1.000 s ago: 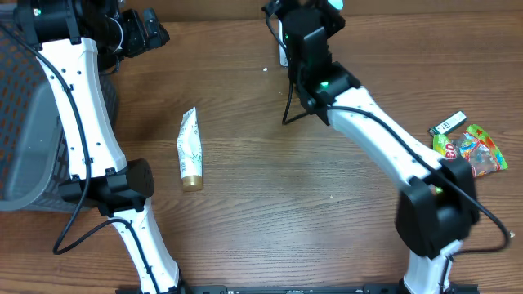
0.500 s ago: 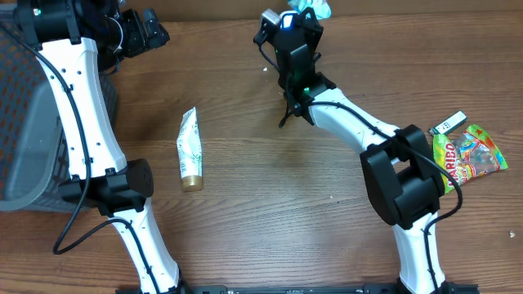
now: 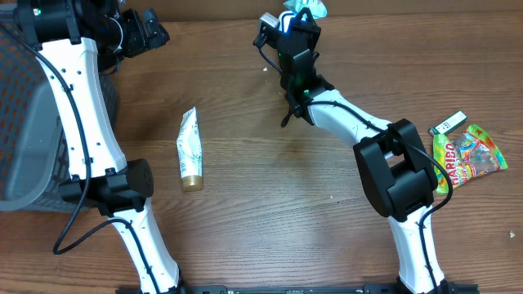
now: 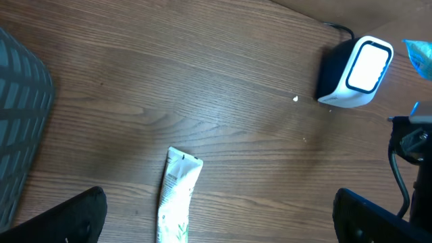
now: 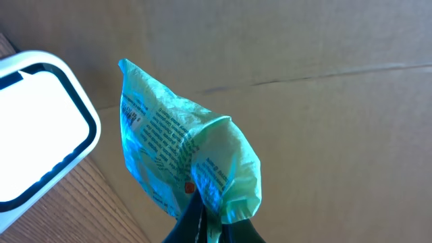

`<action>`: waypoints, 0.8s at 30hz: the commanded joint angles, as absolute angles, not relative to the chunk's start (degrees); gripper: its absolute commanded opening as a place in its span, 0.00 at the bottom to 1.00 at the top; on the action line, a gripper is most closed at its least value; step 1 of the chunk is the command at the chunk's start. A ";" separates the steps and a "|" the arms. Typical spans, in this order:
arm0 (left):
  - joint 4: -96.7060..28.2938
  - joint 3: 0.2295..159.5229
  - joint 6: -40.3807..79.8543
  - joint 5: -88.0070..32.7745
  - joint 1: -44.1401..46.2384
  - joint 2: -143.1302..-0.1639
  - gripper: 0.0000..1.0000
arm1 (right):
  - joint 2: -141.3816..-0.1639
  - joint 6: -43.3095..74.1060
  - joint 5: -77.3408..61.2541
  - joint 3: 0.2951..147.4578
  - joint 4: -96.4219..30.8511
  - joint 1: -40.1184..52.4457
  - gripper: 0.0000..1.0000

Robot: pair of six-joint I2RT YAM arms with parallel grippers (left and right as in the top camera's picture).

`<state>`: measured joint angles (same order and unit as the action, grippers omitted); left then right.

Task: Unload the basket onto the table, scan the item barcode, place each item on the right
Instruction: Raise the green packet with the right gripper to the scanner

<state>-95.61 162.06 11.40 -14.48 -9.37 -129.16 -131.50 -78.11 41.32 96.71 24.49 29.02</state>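
Right pincer (image 5: 206, 226) tight on green packet (image 5: 185, 165) beside white scanner (image 5: 34, 128), packet print clear only in right wrist view

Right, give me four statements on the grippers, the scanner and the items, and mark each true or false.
1. The right gripper is shut on a teal packet. True.
2. The left gripper grips the tube. False: its jaws stand open, and the tube lies free on the table.
3. The Haribo bag lies on the right arm's side of the table. True.
4. The barcode scanner stands beside the mesh basket. False: it stands near the table's far edge, close to the held packet, well away from the basket.
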 commanded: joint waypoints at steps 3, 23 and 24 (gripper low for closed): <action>-95.53 162.76 10.70 -14.39 -8.97 -128.57 1.00 | -132.05 -77.73 40.49 97.69 25.54 28.49 0.04; -95.53 162.76 10.70 -14.41 -8.97 -128.57 1.00 | -129.91 -68.93 38.50 97.69 24.99 26.96 0.04; -95.53 162.76 10.70 -14.41 -8.97 -128.57 1.00 | -129.01 -68.45 39.00 97.69 24.99 27.14 0.04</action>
